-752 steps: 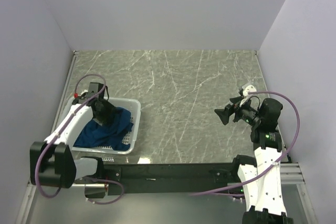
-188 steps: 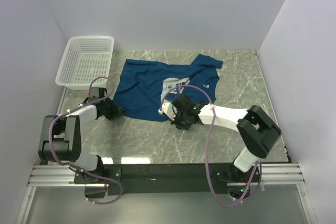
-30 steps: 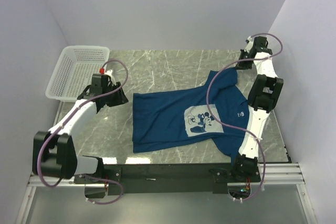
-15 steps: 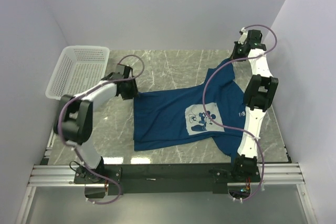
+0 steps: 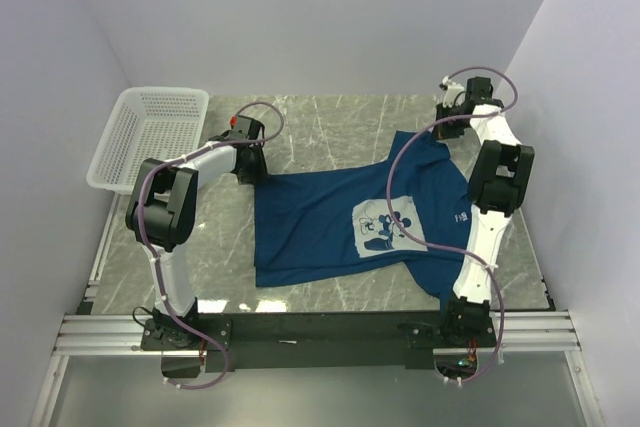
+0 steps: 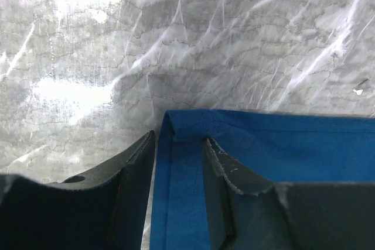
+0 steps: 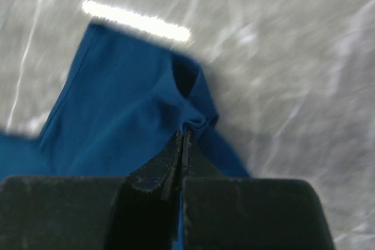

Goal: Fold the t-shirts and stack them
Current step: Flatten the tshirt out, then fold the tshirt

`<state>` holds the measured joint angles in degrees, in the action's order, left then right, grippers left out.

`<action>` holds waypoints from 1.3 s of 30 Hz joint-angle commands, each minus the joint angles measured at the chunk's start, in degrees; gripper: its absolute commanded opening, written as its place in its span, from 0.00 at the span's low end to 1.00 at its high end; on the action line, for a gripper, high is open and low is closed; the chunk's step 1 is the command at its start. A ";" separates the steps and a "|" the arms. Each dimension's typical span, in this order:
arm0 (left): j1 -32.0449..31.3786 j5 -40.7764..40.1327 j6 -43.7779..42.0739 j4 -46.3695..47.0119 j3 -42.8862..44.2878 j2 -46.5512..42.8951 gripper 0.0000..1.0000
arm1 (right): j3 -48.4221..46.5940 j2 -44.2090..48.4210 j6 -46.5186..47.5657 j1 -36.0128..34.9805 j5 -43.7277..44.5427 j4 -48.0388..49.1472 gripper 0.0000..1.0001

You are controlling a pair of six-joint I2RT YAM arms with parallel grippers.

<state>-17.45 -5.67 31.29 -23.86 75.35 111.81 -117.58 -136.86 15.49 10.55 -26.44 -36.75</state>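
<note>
While the blue t-shirt (image 5: pixel 330 222) lies spread on the tabletop (image 5: pixel 320 132), the left pincer (image 6: pixel 179 147) is apart around its far left corner, and the right pincer (image 7: pixel 183 141) is pinched tight on its far right end.

Navy t-shirt (image 5: pixel 315 227), pale cartoon print (image 5: pixel 385 230), grey marbled table (image 5: pixel 330 127)

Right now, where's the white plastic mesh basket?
Top external view: the white plastic mesh basket sits far left by the wall, just left of the left gripper and clear of the dark navy-blue t-shirt.
</note>
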 commanded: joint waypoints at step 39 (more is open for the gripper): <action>0.40 2.94 -5.54 -5.24 5.78 8.52 0.08 | 10.44 15.48 7.63 0.00 -6.26 1.95 0.00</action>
<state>-16.69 -3.68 26.65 -27.20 83.15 117.49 -107.57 -124.27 23.05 10.48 -31.57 -34.39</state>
